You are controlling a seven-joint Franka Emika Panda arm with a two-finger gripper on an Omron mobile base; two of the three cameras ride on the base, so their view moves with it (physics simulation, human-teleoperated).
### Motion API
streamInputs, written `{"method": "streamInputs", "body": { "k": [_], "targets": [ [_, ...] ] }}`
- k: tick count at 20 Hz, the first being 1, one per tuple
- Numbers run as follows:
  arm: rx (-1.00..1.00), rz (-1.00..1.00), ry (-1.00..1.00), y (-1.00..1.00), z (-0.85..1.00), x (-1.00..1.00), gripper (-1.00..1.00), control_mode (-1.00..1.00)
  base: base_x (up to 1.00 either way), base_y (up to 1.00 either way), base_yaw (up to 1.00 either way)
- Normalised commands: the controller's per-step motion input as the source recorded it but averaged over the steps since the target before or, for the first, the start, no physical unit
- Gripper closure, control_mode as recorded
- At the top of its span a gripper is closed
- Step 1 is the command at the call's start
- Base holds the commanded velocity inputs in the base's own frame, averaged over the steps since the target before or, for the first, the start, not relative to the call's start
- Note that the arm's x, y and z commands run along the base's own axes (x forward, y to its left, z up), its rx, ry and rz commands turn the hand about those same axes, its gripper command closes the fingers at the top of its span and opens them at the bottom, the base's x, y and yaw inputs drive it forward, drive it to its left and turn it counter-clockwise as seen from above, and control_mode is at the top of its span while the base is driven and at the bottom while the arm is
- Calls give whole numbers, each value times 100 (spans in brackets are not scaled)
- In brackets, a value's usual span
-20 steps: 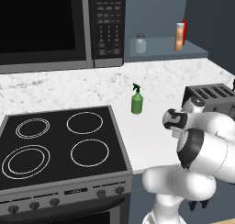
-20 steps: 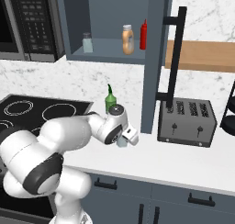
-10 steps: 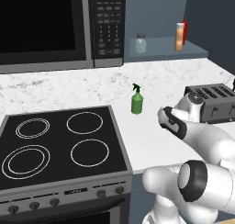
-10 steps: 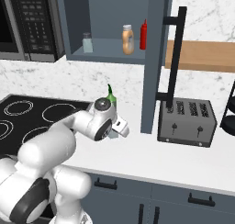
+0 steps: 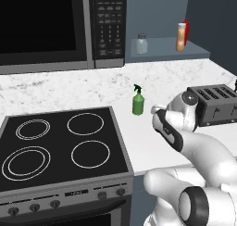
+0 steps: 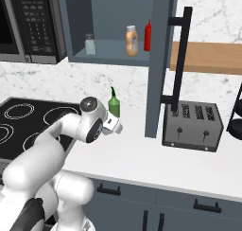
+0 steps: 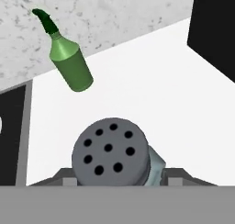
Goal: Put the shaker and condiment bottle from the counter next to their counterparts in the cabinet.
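The shaker (image 7: 112, 154) sits at the bottom centre of the hand view, its dark holed cap facing the lens, and the pincer (image 7: 120, 179) is clamped on it from both sides, down at the very bottom of that frame. Up and to the left of it the green spray bottle (image 7: 68, 58) leans across the white worktop (image 7: 137, 85).

In the right base view the arm's hand is left of centre, just below and left of the spray bottle (image 6: 114, 103), over the worktop (image 6: 142, 154). The cabinet (image 6: 111, 52) fills the upper middle there: on its shelf a second shaker (image 6: 90, 44) stands to the left, the orange bottle (image 6: 132, 40) further right, with the red bottle (image 6: 148, 36) just beside it. A toaster (image 6: 193, 126) sits at right of centre.

In the left base view the stove (image 5: 58, 144) takes the lower left and the microwave (image 5: 60, 26) the upper left.
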Motion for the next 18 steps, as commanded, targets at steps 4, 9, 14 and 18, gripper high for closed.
{"method": "streamInputs", "body": {
  "k": [4,9,14,18],
  "targets": [
    [-1,3,-5,16,42,0,100,-100,0,0,0],
    [0,2,0,0,52,0,100,-100,0,0,0],
    [-1,2,-2,0,59,0,100,-100,0,0,0],
    [0,2,-9,3,59,0,100,-100,0,0,0]
  ]
}}
